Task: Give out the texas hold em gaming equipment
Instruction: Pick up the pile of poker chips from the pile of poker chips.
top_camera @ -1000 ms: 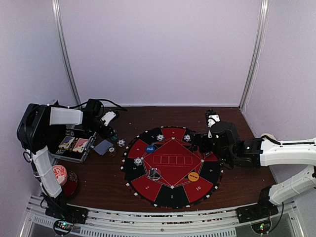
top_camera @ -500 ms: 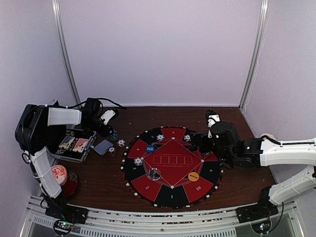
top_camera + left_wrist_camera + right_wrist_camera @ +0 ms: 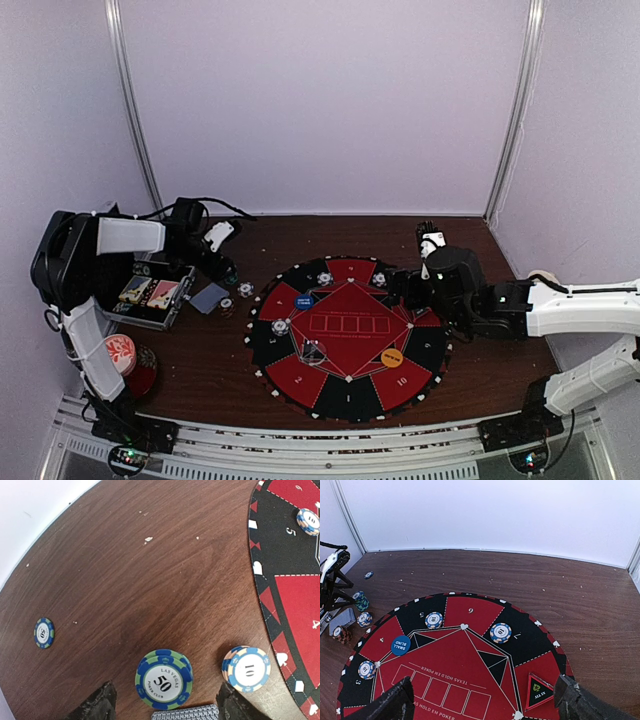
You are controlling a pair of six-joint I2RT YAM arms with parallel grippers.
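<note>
Left gripper (image 3: 166, 696) gapes wide around one 50-chip stack (image 3: 163, 680) on the table (image 3: 150, 570) (one 10-chip pile (image 3: 246, 667) beside, one lone 50 chip (image 3: 44, 632) apart). Right gripper (image 3: 485, 690), equally wide, overlooks three white chips (image 3: 434, 620) (image 3: 500, 632) (image 3: 366, 669) on the mat (image 3: 470, 655).

Premises: a robotics test cell, not a domestic or commercial room. Evidence: plain pale wall panels (image 3: 320, 100) on three sides, metal corner uprights (image 3: 135, 110), a wood-grain table (image 3: 200, 350), left arm (image 3: 85, 340) and right arm (image 3: 585, 310) bolted to a slotted metal rail (image 3: 320, 445), and exposed cabling (image 3: 215, 204).
</note>
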